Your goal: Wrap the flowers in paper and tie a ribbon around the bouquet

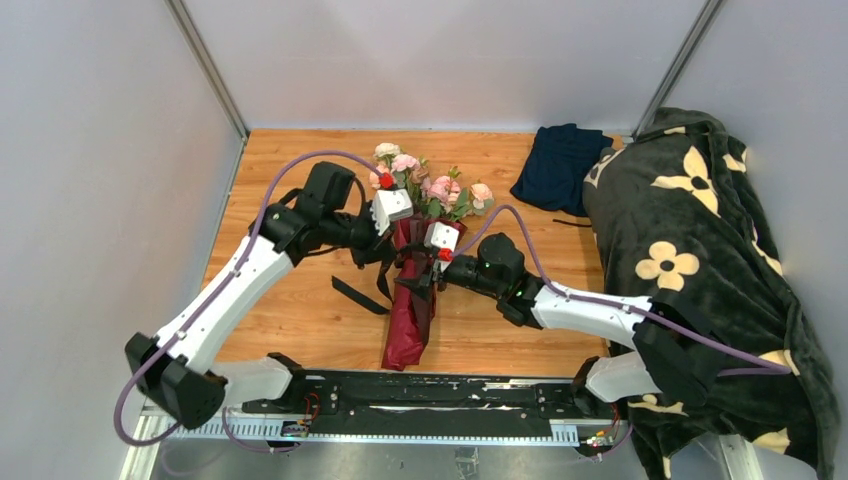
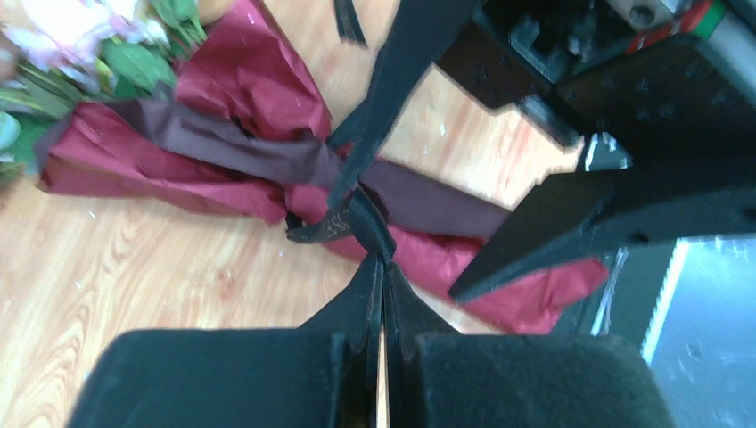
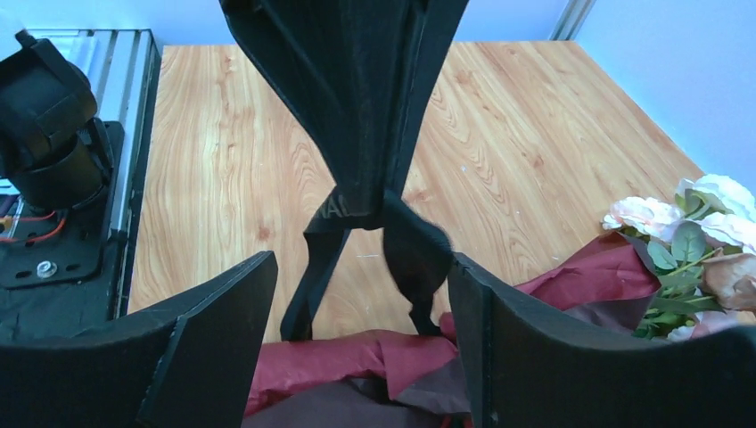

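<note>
1. While the bouquet (image 1: 408,300) lies in the middle of the table (image 1: 300,320), its flowers (image 1: 430,182) point to 12 o'clock and the narrow end of the paper (image 2: 258,89) points to 6 o'clock.
2. The flowers are already inside the paper, so I judge the wrapping step as done and the tying step as the one in hand.
3. The ribbon (image 2: 343,223) goes across the middle of the bouquet and crosses itself there. I cannot tell if this crossing is a finished knot or only a first loop.
4. The left claw (image 2: 383,267) is pressed together and pinches the ribbon just above the crossing, coming from 10 o'clock of the bouquet.
5. The right claw (image 3: 361,263) is spread wide and holds nothing. It hovers close to the same crossing, from 4 o'clock, with the ribbon strands hanging between its two fingers.
6. One loose ribbon tail lies flat on the table at 9 o'clock of the bouquet, apart from both claws.
7. The next move, in my judgement, needs the right claw to close on the ribbon held by the left one, so that the left one can let go.
8. The ribbon is thin and floppy, so it can slip out of a shallow pinch, and a hard pull may drag the light bouquet along the table.
</note>
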Controlling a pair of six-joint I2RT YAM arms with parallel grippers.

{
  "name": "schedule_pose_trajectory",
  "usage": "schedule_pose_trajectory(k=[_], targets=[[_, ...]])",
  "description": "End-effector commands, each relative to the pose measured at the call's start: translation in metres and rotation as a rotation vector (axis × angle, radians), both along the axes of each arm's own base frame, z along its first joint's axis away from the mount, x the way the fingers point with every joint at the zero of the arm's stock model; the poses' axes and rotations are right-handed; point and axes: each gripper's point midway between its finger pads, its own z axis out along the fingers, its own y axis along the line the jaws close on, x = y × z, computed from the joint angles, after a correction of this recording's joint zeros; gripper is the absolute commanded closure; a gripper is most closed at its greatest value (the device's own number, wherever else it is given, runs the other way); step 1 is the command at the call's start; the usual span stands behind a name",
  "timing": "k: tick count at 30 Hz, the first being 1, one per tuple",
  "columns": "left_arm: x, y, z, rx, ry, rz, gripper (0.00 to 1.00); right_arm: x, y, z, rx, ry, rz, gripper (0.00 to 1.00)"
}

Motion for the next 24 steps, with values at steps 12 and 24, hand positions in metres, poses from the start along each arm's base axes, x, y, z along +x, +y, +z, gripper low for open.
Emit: schedule_pose_trajectory(k=[12, 24], targets=[[0.011, -0.035, 0.017, -0.470, -0.153, 0.124, 1.00, 0.004, 0.020, -0.013, 0.144, 0.037, -0.123, 0.29], [-0.002, -0.038, -0.008, -0.526, -0.074, 0.120, 0.98, 0.012, 0.015, -0.026, 0.164, 0.112, -0.121, 1.00]])
